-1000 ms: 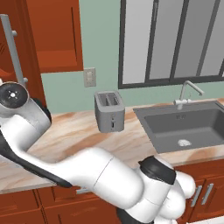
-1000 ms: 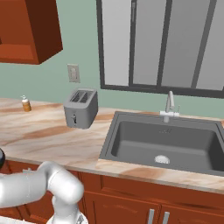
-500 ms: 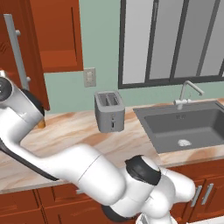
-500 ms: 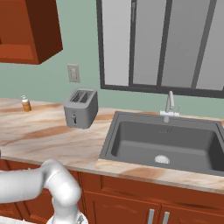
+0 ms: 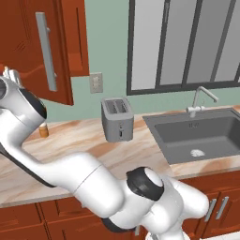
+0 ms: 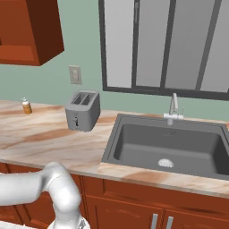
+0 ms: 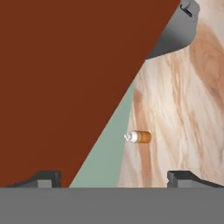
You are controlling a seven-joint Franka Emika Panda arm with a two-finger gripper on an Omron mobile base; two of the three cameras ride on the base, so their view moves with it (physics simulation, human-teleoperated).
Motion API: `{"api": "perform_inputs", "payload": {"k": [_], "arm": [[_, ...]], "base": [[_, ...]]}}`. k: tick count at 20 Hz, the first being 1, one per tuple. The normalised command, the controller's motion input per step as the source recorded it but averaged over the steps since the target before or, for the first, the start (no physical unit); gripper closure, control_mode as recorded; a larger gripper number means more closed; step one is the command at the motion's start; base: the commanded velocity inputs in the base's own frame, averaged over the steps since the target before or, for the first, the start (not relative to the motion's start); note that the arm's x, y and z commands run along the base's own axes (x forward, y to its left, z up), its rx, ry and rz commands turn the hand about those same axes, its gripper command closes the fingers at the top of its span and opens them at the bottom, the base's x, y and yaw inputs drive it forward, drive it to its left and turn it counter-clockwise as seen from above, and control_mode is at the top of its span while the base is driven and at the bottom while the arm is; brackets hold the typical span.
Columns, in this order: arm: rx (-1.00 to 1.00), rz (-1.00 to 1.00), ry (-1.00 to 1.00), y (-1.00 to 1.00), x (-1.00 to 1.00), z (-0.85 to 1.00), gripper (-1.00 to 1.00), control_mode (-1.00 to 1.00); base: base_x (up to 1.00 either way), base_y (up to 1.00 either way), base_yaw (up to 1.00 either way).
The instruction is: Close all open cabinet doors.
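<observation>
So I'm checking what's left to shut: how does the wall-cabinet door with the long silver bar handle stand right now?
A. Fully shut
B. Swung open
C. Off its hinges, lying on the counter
B: in the left base view the cabinet door angles out from the cabinet, its handle facing the room.

The white arm rises from the lower right of the left base view, sweeps leftward in a broad bend through a dark joint near the bottom centre, and climbs to a rounded dark-capped joint at the far left edge. In the right base view a white elbow segment curves up from the lower left corner.

In the hand view the gripper (image 7: 113, 177) has its two dark fingertips (image 7: 43, 178) standing wide apart at the bottom, one at the left and one at the right, with nothing between the jaws. The gap between them is plainly empty, and the left tip is against the cabinet door. The hand is rolled, so the view sits tilted.
</observation>
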Motion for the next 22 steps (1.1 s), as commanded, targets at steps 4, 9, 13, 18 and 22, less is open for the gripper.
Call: {"api": "perform_inputs", "payload": {"k": [4,9,13,18,22], "arm": [[0.00,-0.27,0.00,-0.46,0.25,0.03,-1.00,-1.00],[0.00,-0.27,0.00,-0.48,0.29,0.01,-1.00,-1.00],[0.00,-0.28,0.00,-0.48,0.29,0.00,-1.00,-1.00],[0.00,-0.26,0.00,-0.49,0.31,0.00,-1.00,-1.00],[0.00,-0.25,0.00,-0.47,0.31,0.08,-1.00,-1.00]], "base": [[0.00,0.00,0.00],[0.00,0.00,0.00],[0.00,0.00,0.00],[0.00,0.00,0.00],[0.00,0.00,0.00]]}}
